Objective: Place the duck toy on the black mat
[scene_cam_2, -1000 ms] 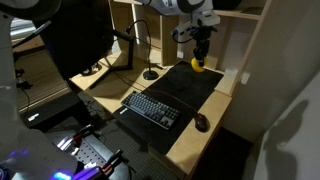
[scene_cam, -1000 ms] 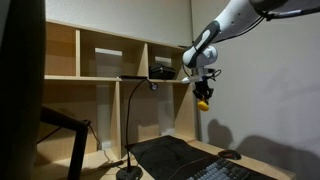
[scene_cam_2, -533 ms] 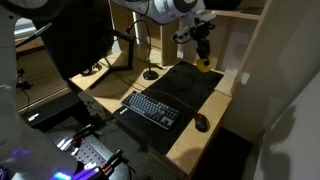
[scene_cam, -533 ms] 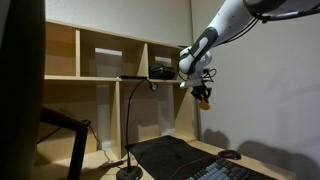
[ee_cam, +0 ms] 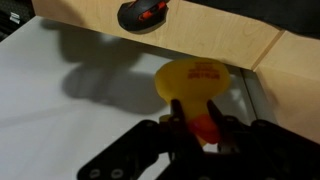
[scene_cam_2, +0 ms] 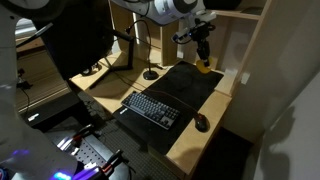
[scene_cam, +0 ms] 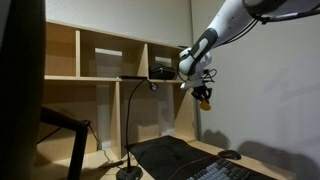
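Gripper: the jaws are nearly closed, pinching the duck toy. In the wrist view the two dark fingers squeeze only a narrow yellow part, and the yellow body sticks out beyond them.
Duck toy, position: it hangs in the air under the gripper, well above the desk and touching nothing else. In an exterior view it lines up with the far end of the black mat, near the shelf unit.
Black mat: it lies flat on the wooden desk. The keyboard sits on its near end and the mouse sits beside it on bare wood.
Lamp: its round base stands at a far corner of the mat, apart from the duck.
Risk, grip: the hold is on a narrow part of a light toy, so it could twist or slip out on the way down.
Risk, height: if let go from this height, the duck would likely bounce or roll onto bare wood or against the keyboard.
Risk, aim: the duck hangs close to the mat's far edge, so a straight descent may land it on the wood strip by the shelf.
Risk, clearance: the arm works near the shelf front, so a sideways correction could knock it.
Writing: red printed text shows on the duck's yellow underside, too blurred to read. No brand or label is legible elsewhere.
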Robot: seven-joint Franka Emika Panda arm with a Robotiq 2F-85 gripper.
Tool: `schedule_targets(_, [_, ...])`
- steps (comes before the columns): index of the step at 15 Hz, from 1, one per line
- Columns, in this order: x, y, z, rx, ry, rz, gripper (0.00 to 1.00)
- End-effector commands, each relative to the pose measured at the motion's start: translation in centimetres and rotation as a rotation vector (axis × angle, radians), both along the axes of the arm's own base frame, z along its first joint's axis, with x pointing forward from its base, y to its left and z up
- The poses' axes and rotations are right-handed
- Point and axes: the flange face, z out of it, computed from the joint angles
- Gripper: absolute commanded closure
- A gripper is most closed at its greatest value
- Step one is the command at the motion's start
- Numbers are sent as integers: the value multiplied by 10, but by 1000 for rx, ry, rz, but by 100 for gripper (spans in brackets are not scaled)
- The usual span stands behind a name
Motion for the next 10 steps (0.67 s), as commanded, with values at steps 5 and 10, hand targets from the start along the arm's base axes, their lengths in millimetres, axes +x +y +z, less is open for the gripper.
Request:
schedule_targets(5, [4, 11, 1, 165, -18, 205, 93])
schedule_targets(10, [25, 20, 9, 146, -151, 451, 93])
